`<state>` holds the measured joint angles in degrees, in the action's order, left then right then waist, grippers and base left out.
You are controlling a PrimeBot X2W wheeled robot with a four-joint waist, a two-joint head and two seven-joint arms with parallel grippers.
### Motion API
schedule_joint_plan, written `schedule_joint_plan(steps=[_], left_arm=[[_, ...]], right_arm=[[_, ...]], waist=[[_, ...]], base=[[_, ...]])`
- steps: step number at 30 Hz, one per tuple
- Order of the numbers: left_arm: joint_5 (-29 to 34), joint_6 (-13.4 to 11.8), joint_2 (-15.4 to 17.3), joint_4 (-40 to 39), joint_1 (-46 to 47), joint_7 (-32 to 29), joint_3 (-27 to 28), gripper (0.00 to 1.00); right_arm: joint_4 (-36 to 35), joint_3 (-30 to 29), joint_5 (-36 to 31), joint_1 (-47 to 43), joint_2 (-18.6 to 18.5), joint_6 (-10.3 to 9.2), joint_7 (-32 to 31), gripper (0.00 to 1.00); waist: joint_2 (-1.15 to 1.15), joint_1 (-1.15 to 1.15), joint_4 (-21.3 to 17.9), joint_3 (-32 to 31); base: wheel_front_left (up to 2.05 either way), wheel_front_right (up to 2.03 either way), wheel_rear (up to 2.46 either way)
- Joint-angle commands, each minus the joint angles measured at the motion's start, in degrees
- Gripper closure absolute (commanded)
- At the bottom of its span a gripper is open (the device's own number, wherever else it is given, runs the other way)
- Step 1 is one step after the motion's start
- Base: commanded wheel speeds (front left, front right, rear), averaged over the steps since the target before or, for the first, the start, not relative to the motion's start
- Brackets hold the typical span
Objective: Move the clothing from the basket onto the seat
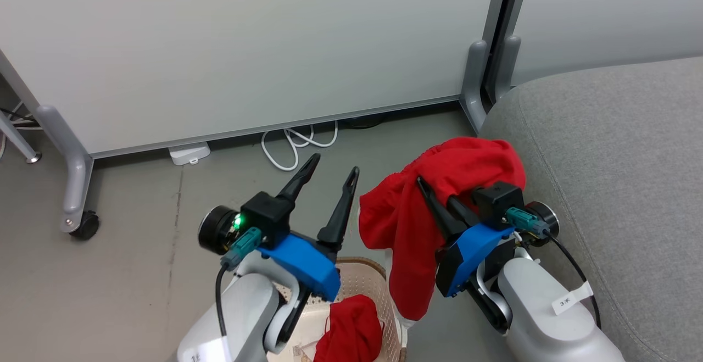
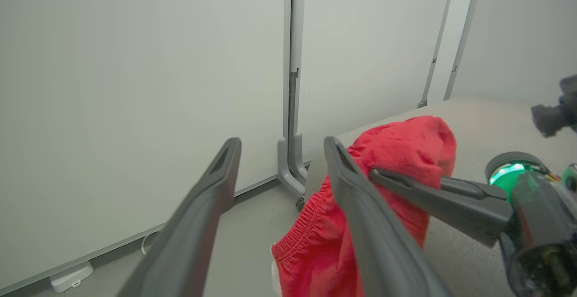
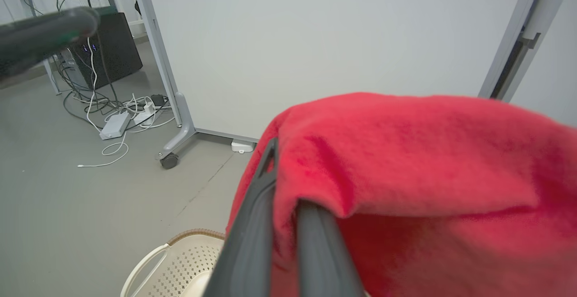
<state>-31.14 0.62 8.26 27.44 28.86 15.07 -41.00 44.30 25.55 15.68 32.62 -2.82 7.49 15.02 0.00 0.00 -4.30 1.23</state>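
While aloft, clothing (image 1: 396, 216) within right gripper (image 1: 424, 186)

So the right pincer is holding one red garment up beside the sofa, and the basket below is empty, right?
Not quite: the basket is not empty. The head view shows a second red garment lying in it. The right pincer does hold one red garment up beside the sofa.

clothing (image 1: 467, 159) soft fleecy cloth; basket (image 1: 368, 285) perforated plastic; seat (image 1: 615, 148) matt fabric
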Motion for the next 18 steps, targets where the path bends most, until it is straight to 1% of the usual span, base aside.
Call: schedule_joint_plan(steps=[1, 4, 5, 7, 11, 18], left_arm=[[1.8, 0.4, 0.5, -1.8, -2.7, 0.2, 2.3, 0.0], [4.8, 1.5, 0.7, -4.3, -6.7, 0.2, 5.6, 0.0], [4.8, 1.5, 0.7, -4.3, -6.7, 0.2, 5.6, 0.0], [6.5, 2.0, 0.8, -5.4, -9.4, 0.2, 7.7, 0.0], [8.7, 3.3, 0.5, -6.7, -14.0, 0.2, 11.6, 0.0], [11.8, 4.5, 0.5, -7.2, -19.7, 0.2, 17.2, 0.0]], right_arm=[[-0.8, -0.7, -0.7, -0.9, -0.1, 0.01, 0.2, 1.0], [-1.5, -1.5, -1.3, -1.5, -0.1, 0.01, 0.2, 1.0], [-1.5, -1.5, -1.3, -1.5, -0.1, 0.01, 0.2, 1.0], [-2.0, -1.7, -1.6, -1.7, -0.1, 0.01, 0.2, 1.0], [-2.4, -1.9, -1.9, -2.3, -0.1, 0.01, 0.2, 1.0], [-2.6, -2.7, -2.3, -2.7, -0.1, 0.01, 0.2, 1.0]], waist=[[0.0, 0.0, 0.1, 0.1], [0.0, 0.0, 0.3, 0.1], [0.0, 0.0, 0.3, 0.1], [0.0, 0.0, 0.5, 0.1], [0.0, 0.0, 0.6, -0.1], [0.0, 0.0, 0.9, -0.4]], base=[[0.0, 0.0, 0.0], [0.0, 0.0, 0.0], [0.0, 0.0, 0.0], [0.0, 0.0, 0.0], [0.0, 0.0, 0.0], [0.0, 0.0, 0.0]])
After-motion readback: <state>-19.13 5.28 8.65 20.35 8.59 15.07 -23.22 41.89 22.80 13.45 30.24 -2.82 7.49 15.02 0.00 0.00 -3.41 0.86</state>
